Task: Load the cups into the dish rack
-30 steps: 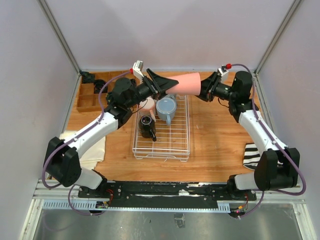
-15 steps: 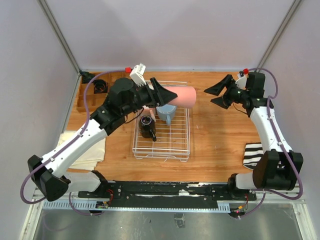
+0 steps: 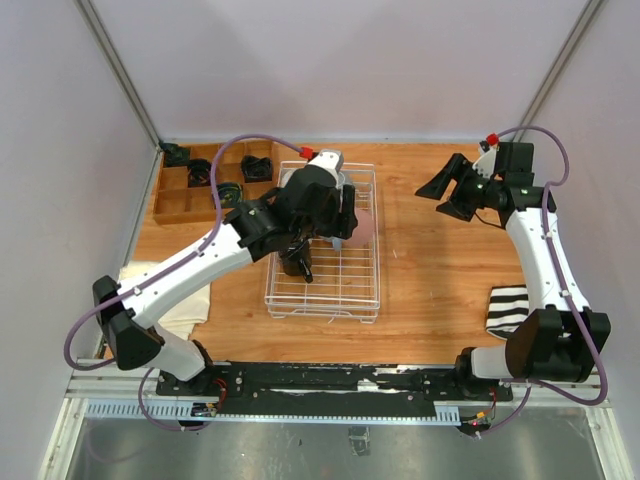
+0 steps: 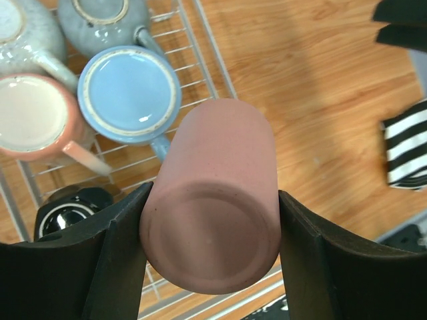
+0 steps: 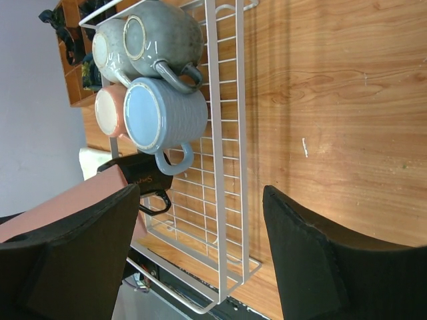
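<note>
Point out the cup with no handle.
The pink tumbler, clamped in the left gripper: a plain smooth cylinder. The five mugs in the rack all have handles.

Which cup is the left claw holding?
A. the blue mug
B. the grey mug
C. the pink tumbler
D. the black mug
C: the left claw is clamped on the tumbler, with one finger on each side of it.
</note>
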